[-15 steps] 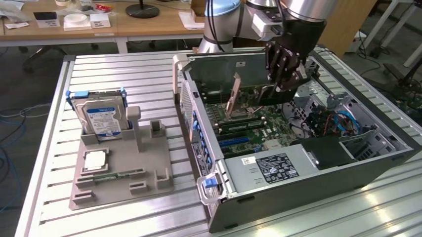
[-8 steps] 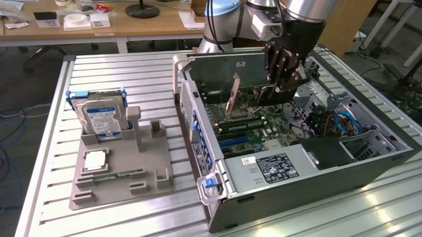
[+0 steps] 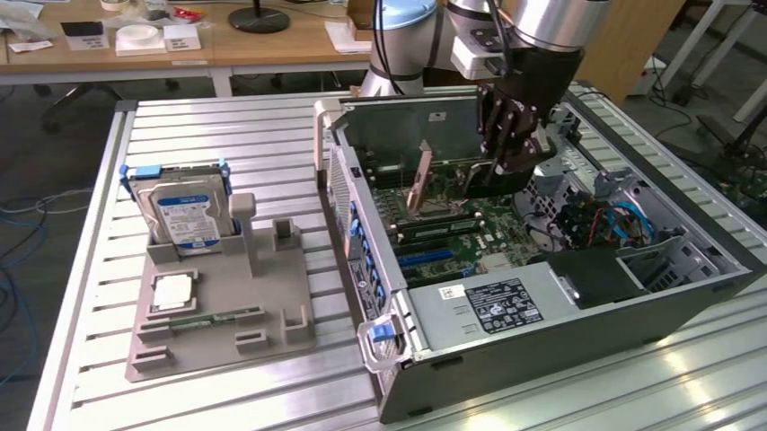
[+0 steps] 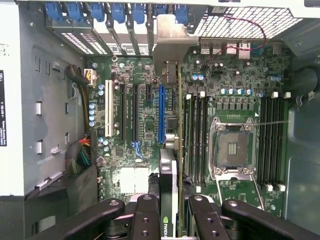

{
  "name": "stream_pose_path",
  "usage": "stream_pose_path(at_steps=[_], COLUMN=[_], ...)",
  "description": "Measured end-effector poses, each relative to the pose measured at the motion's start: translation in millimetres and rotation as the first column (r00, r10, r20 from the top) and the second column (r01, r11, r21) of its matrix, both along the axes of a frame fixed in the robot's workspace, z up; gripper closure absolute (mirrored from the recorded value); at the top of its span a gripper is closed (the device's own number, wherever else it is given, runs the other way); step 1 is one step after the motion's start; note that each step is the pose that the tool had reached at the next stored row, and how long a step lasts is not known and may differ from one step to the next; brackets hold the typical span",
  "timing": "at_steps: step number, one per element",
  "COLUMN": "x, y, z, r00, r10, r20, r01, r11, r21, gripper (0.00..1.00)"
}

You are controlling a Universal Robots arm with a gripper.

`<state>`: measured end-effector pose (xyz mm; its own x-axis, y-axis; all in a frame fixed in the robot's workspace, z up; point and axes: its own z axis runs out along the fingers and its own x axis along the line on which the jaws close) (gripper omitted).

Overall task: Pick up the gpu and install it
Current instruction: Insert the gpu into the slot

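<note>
1. Black claw (image 4: 171,207) is clamped on the gpu (image 4: 168,172), which it holds on edge over the motherboard (image 4: 235,75) inside the open computer case (image 3: 576,341).
2. To do this well, keep the gpu upright, line it up over the blue slot (image 4: 161,112) just beside it, then press down evenly.
3. An NVIDIA mark shows on the gpu. In the exterior view a hard drive (image 3: 186,220) stands at nine o'clock from the case, its label unreadable.

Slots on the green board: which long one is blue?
The blue slot, next to the gpu in the pincer. The white slot and two black slots sit farther away.
</note>
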<state>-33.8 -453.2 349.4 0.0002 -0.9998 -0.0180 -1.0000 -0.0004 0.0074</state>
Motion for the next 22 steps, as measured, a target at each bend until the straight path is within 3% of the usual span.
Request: stream_pose_path(at_steps=[6,11,22], x=[-1.1,-3.7,-5.9], y=[0.0,0.0,0.0], z=[-0.7,-5.7,-19.4], r00=[1.0000,0.9999,0.9999], r10=[0.000,0.003,0.003], r20=[0.0009,0.0112,0.0115], r01=[0.000,-0.003,-0.003], r11=[1.0000,1.0000,1.0000], r21=[0.0005,0.0002,0.0002], gripper=[0.73,0.73,0.73])
